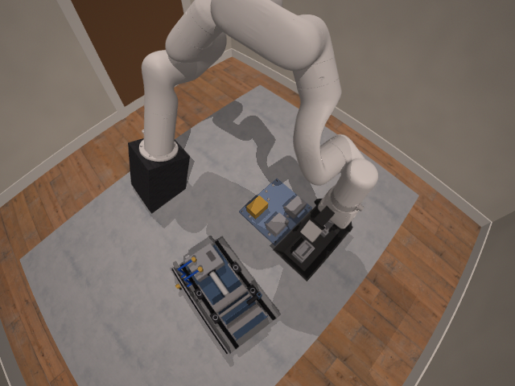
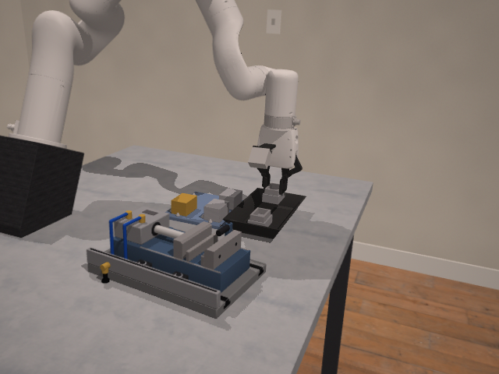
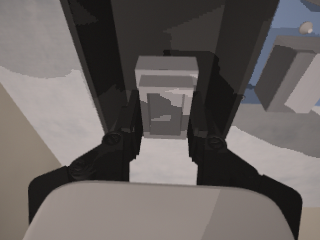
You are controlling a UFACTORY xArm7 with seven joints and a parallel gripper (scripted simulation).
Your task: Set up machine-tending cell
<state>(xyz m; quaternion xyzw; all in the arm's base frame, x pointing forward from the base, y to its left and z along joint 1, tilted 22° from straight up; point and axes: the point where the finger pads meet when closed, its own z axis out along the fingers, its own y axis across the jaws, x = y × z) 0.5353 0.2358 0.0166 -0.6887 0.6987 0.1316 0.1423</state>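
Black gripper (image 2: 274, 186) fingers pinching a matte grey pocketed block (image 3: 165, 102) low over the glossy black outfeed tray (image 2: 292, 200).

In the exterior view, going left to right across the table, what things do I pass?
Black arm pedestal → vise → brass blank → aluminium blank → loose finished part in the outfeed tray → claw, shut on a second finished part low over the tray.

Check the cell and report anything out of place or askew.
Nothing stands out. The gripper holds a finished part low over the outfeed tray; another part lies flat there, and three blanks sit on the infeed plate.
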